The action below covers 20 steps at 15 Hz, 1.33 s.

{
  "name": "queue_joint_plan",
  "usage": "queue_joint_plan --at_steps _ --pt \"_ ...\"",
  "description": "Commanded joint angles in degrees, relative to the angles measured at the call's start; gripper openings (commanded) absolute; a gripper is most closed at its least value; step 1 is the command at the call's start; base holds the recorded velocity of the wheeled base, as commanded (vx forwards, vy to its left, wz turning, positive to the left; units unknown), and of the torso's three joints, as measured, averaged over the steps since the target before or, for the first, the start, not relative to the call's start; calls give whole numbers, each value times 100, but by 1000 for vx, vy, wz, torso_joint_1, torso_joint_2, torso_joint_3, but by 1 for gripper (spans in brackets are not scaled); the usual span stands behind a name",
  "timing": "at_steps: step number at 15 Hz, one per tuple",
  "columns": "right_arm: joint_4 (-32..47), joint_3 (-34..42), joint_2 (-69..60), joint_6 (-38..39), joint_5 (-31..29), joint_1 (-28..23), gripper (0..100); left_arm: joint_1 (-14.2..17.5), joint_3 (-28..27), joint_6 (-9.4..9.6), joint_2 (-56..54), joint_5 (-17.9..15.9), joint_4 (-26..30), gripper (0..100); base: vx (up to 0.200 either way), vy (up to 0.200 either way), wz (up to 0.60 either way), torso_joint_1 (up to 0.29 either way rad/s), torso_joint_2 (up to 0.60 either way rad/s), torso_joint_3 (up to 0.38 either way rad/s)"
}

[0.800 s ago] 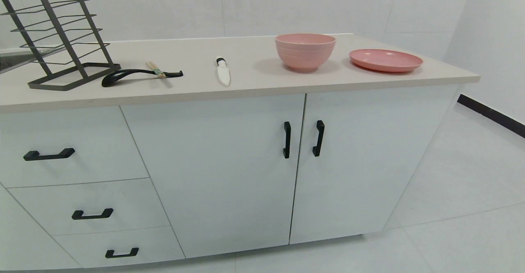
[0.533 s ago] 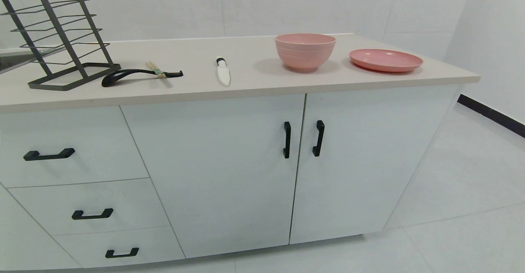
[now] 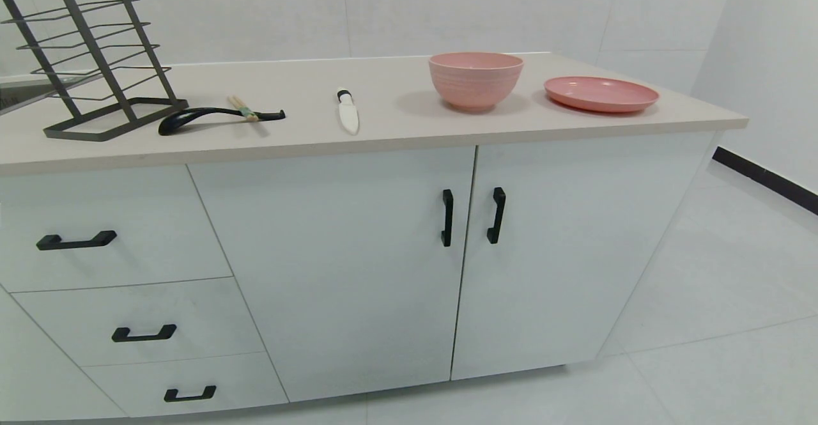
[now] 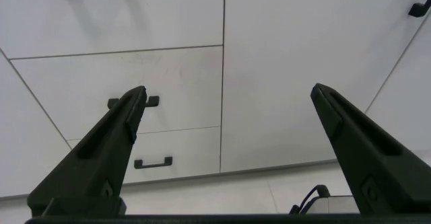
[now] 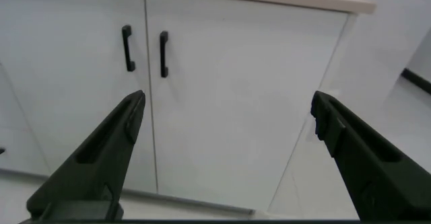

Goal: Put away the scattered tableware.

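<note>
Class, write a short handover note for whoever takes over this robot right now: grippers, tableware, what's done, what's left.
Left gripper: open, empty, facing the drawers.
Right gripper: open, empty, facing the cabinet doors.
On the countertop: black ladle crossed by chopsticks beside the rack, white knife in the middle, pink bowl and pink plate to the right.
Done: nothing put away.
Left: every piece.

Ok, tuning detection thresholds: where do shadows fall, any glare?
Head view: the bowl casts a soft shadow on the counter toward the knife; no glare. Wrist views: left gripper and right gripper, open, dark against the evenly lit cabinet.
</note>
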Motion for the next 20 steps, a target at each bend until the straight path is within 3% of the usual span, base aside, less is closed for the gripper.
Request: queue_joint_plan --at_steps 1,6,9,12,14,16,20 --pt "-22 -186 992 -12 100 369 100 1 0 -1 7 0 -4 100 0 0 0 0 0 0" --pt "-268 -670 3014 -21 74 1116 100 1 0 26 7 -9 4 100 0 0 0 0 0 0" --pt "-971 -1100 4420 -161 65 1450 100 1 0 61 7 -9 4 100 0 0 0 0 0 0" --pt "-2175 -1478 6028 -487 109 1977 100 9 0 61 7 -9 4 100 0 0 0 0 0 0" --pt "-2333 -1988 6687 -531 118 2267 100 1 0 52 7 -9 4 100 0 0 0 0 0 0" --pt "-2386 -2041 6898 -557 241 2364 100 1 0 43 7 -9 4 100 0 0 0 0 0 0" --pt "-3203 -1935 7768 -680 320 2434 100 1 0 35 7 -35 4 100 0 0 0 0 0 0"
